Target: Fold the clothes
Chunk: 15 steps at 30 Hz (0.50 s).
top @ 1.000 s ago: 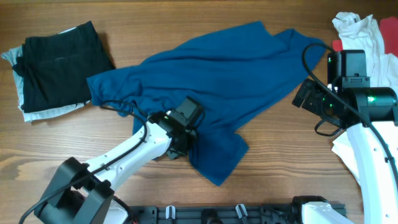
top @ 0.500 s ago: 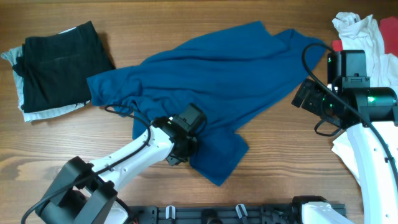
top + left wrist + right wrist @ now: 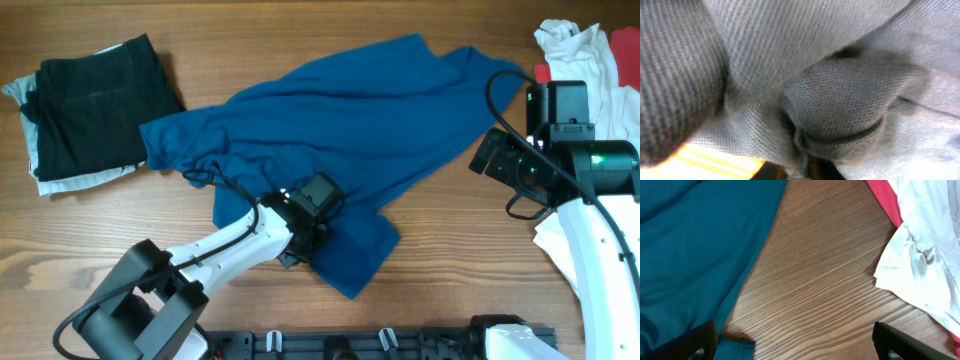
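Wooden table (image 3: 300,40), left gripper (image 3: 308,242) deep in blue shirt (image 3: 350,110), grip unreadable; right gripper (image 3: 795,342) wide apart, empty.

No writing, label, brand or number that I can read, nothing printed on the blue shirt (image 3: 350,110), nothing on the folded black garment (image 3: 95,100) left of the shirt, nothing on the wooden table (image 3: 450,250)

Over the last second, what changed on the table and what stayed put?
The left claw slid slightly right and toward the near edge across the lower part of the blue shirt. Its wrist view shows mostly fabric, so no grasp can be confirmed. The shirt's outline barely changed. The open right claw, the black folded pile and the white clothes stayed put.
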{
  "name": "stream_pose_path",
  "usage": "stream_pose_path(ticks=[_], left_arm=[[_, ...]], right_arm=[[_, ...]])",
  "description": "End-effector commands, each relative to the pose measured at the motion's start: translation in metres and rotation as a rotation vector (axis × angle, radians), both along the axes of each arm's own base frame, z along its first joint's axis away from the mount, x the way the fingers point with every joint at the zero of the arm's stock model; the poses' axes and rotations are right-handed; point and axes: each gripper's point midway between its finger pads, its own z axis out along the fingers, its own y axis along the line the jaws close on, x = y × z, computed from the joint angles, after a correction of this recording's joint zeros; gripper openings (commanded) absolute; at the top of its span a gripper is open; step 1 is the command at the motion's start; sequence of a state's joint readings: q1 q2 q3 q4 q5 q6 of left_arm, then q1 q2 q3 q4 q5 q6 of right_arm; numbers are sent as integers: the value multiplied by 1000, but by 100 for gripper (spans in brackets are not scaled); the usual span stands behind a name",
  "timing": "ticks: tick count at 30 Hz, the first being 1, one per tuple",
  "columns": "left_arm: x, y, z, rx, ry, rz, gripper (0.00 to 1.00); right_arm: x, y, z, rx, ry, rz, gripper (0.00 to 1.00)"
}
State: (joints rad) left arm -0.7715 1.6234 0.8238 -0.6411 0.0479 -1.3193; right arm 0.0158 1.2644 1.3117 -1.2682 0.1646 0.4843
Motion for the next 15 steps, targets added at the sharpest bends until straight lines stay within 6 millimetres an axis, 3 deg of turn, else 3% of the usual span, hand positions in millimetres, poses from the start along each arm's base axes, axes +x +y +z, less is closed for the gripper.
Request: stream_pose_path(ticks=[1,4,7,11,15], left_arm=[[3,5,-5,34,-20,7,4],[5,14,-4,56,-20,24,4],[7,37,12,80,-18,50,4],[19,86,80,60,-192,31,4],[16,164,138,129,-402,192,4]], right_arm=[[2,0,3,3,-6,11,100],[3,0,4,3,-7,11,100],[2,0,3,2,-4,12,100],[3,0,3,2,-6,12,100],[5,0,-2,4,16,9,100]])
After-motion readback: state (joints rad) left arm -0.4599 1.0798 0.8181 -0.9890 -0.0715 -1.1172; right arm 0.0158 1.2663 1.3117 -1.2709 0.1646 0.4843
